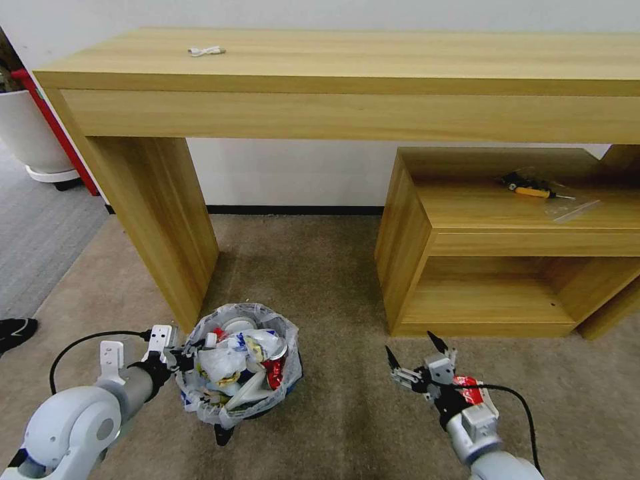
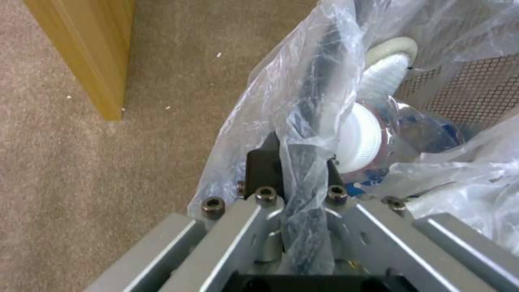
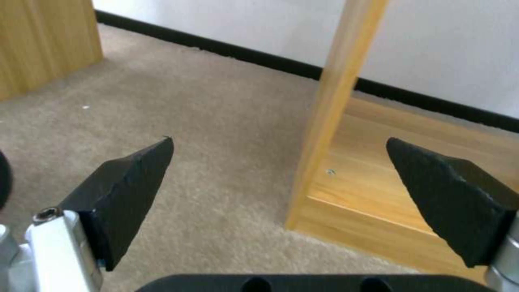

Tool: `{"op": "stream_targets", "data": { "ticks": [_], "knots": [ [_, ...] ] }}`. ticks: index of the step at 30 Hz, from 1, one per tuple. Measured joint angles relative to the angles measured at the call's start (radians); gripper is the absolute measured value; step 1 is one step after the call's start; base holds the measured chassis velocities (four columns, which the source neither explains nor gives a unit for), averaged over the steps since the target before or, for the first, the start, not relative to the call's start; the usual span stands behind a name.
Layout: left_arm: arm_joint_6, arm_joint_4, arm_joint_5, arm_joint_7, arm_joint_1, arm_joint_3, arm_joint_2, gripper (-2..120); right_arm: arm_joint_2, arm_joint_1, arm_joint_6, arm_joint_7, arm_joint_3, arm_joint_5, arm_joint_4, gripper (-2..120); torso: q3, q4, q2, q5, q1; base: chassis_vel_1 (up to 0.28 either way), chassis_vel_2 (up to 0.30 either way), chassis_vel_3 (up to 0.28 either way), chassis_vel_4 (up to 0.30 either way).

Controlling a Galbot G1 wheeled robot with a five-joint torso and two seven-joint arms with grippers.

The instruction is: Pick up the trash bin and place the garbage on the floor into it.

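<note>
Bin: trash bin (image 1: 240, 363) on the floor (image 1: 333, 280) by the desk leg (image 1: 160, 220), full of garbage (image 1: 243, 357).
Left gripper (image 2: 294, 162): clamped on its rim.
Right gripper (image 1: 415, 360): wide apart, empty.
Left: red piece of trash on the carpet by the right gripper; not finished.

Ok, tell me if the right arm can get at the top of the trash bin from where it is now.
Probably yes. The right gripper hangs open and empty above the floor, and nothing stands between it and the trash bin. The left gripper grips the rim on the far side, so the near side is free.
</note>
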Motion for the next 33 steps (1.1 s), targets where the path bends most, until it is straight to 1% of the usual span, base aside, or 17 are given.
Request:
{"op": "stream_targets", "data": {
  "ticks": [3,11,19,24,26,28,30,32,33],
  "knots": [
    [0.000,0.001,0.000,0.000,0.000,0.000,0.000,0,-0.002,-0.016,0.021,0.001,0.021,0.006,-0.010,100,0.000,0.0001,0.000,0.0000,0.000,0.000,0.000,0.000,0.000],
    [0.000,0.005,-0.001,0.001,-0.002,-0.001,0.001,0,0.001,-0.015,0.028,0.000,0.028,0.014,-0.018,100,0.000,0.0001,0.000,-0.0001,0.000,0.006,-0.033,0.005,0.045],
    [0.000,0.002,-0.003,0.004,0.003,-0.011,0.003,0,0.004,0.012,0.026,0.002,0.011,0.016,-0.033,100,0.000,0.0002,0.000,0.0000,0.000,-0.062,-0.163,0.083,0.162],
    [0.000,-0.004,-0.003,0.005,0.004,-0.011,0.001,0,0.004,0.010,0.028,0.007,0.004,0.017,-0.039,100,0.000,0.0001,0.000,0.0001,0.000,-0.186,-0.240,0.180,0.234],
    [0.000,-0.005,-0.004,0.005,0.004,-0.009,0.001,0,0.003,0.009,0.028,0.008,0.003,0.017,-0.041,100,0.000,0.0000,0.000,0.0003,0.000,-0.289,-0.249,0.221,0.248],
    [0.000,-0.005,-0.004,0.005,0.004,-0.006,0.000,0,0.003,0.010,0.031,0.009,0.003,0.018,-0.046,100,0.000,-0.0001,0.000,-0.0006,0.000,-0.292,-0.289,0.290,0.268],
    [0.000,-0.005,-0.004,0.005,0.003,-0.006,0.000,0,0.003,0.011,0.034,0.009,0.003,0.020,-0.051,100,0.000,-0.0001,0.000,-0.0003,0.000,-0.295,-0.296,0.269,0.278],
    [0.000,-0.005,-0.004,0.005,0.003,-0.005,-0.003,0,0.004,0.022,0.031,0.010,0.002,0.036,-0.073,100,0.000,0.0002,0.000,0.0002,0.000,-0.298,-0.295,0.283,0.295],
    [0.000,-0.005,-0.004,0.005,0.003,-0.005,-0.005,0,0.005,0.031,0.017,0.011,0.003,0.052,-0.090,100,0.000,0.0000,0.000,0.0003,0.000,-0.303,-0.263,0.267,0.283]
  ]
}}
